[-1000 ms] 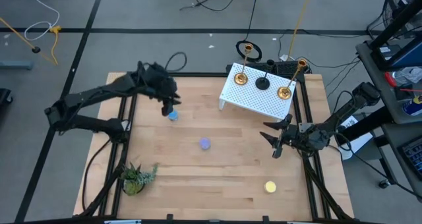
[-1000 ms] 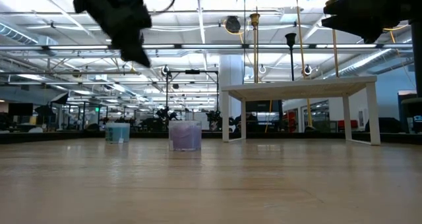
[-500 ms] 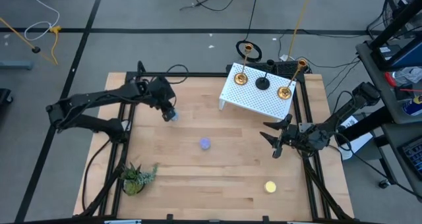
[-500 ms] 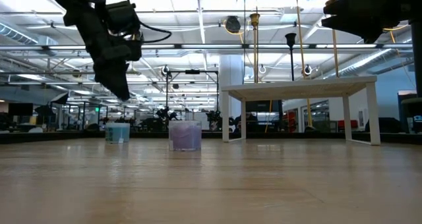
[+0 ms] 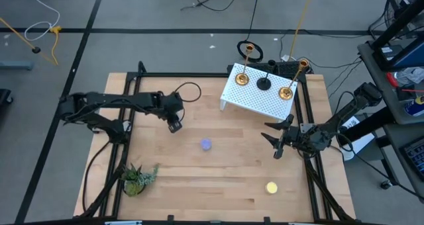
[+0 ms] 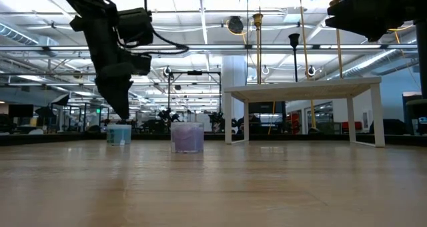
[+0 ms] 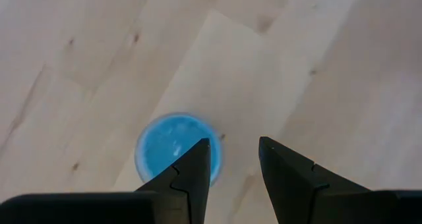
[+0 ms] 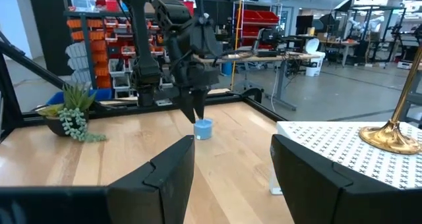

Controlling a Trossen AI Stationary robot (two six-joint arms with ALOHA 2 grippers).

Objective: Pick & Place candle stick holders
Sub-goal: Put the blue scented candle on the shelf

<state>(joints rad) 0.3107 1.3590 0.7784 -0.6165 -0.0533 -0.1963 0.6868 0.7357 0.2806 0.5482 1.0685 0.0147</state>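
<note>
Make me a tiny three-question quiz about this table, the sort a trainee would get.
1. True or false: the left gripper has its fingers open above the blue holder.
2. How many holders stand on the white perforated stand? A) two B) three C) four
3. Fill in: the low round holder nearest the right gripper is coloured ____.

Key: 1 true. 2 B: two brass and one black holder. 3 yellow; the lilac holder lies farther off.

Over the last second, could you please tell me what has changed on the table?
The left hand dropped down over the blue holder, open and not gripping it. The right hand, lilac holder, yellow holder and stand stayed put.
</note>
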